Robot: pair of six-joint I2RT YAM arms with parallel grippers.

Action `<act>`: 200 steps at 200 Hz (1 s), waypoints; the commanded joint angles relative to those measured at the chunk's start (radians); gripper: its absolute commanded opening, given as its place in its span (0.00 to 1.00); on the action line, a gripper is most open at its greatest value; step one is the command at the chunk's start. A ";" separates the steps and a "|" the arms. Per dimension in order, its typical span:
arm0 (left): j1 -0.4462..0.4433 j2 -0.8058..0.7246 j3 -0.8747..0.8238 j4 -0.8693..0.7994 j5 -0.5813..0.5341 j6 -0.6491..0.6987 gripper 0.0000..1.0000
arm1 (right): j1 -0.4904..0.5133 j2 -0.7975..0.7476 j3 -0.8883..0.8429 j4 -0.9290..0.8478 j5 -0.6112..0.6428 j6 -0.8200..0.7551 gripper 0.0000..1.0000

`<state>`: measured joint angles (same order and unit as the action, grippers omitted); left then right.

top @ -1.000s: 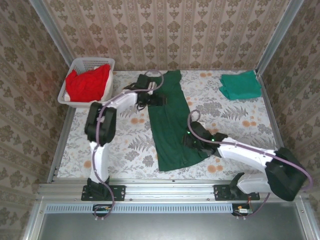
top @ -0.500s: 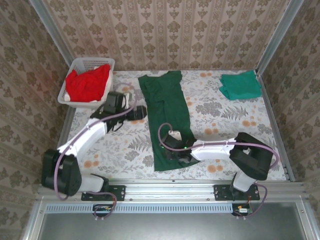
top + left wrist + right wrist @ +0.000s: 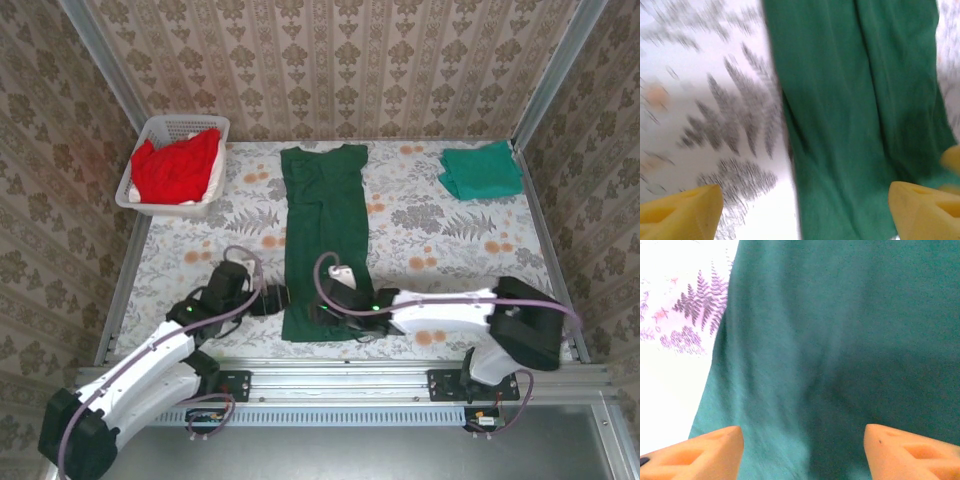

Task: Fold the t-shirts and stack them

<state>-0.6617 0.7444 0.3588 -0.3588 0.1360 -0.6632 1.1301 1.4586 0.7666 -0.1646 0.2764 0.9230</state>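
Overhead, seeing the dark green t-shirt [image 3: 322, 235] lying as a narrow strip down the middle of the table [image 3: 440, 240], long axis running near to far, collar end far, hem near. Finding both claws at that near hem: the left gripper [image 3: 283, 299] pointing in from the left at the strip's left edge, the right gripper [image 3: 326, 312] pointing in from the right over the cloth itself, neither being clearly the nearer. Noting too the teal t-shirt [image 3: 481, 170] sitting folded at far right and the red t-shirts [image 3: 176, 166] heaping in the basket [image 3: 190, 124] at far left. From the left wrist, looking at fingers [image 3: 682, 212] spreading wide and straddling the shirt's left edge, gripping nothing; blurring badly, with a yellow shape [image 3: 952, 160] at the right border being hard to identify. From the right wrist, looking at fingers [image 3: 912, 447] gaping wide above green cloth, holding nothing, the shirt's left edge slanting past the left finger, the hem line itself hiding behind the fingers.
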 commanded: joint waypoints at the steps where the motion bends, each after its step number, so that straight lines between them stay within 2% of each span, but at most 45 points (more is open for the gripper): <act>1: -0.115 -0.018 -0.061 0.024 -0.054 -0.125 0.84 | -0.003 -0.170 -0.125 -0.143 0.091 0.040 0.70; 18: -0.211 0.005 -0.089 0.048 -0.121 -0.166 0.83 | -0.017 -0.276 -0.217 -0.178 0.093 0.058 0.71; 31: -0.241 0.040 -0.106 0.107 -0.125 -0.177 0.84 | -0.033 -0.313 -0.280 -0.141 0.052 0.047 0.76; 53: -0.256 0.134 -0.115 0.230 -0.092 -0.176 0.84 | -0.054 -0.294 -0.311 -0.119 0.019 0.032 0.76; 80: -0.285 0.240 -0.090 0.266 -0.101 -0.171 0.82 | -0.073 -0.249 -0.313 -0.080 0.011 0.016 0.76; 113: -0.301 0.317 -0.090 0.333 -0.094 -0.189 0.71 | -0.085 -0.182 -0.297 -0.030 -0.005 0.002 0.73; 130: -0.325 0.343 -0.063 0.333 -0.106 -0.192 0.65 | -0.085 -0.143 -0.277 -0.015 -0.016 -0.001 0.65; 152: -0.357 0.340 -0.043 0.336 -0.110 -0.213 0.55 | -0.079 -0.121 -0.264 0.006 -0.043 0.010 0.58; 200: -0.404 0.223 -0.051 0.330 -0.136 -0.254 0.52 | -0.023 -0.153 -0.252 0.052 -0.050 0.038 0.54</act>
<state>-1.0378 1.0035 0.3241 -0.2108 -0.1001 -0.8761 1.0748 1.2884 0.4957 -0.2913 0.3313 0.9272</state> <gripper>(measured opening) 0.520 0.548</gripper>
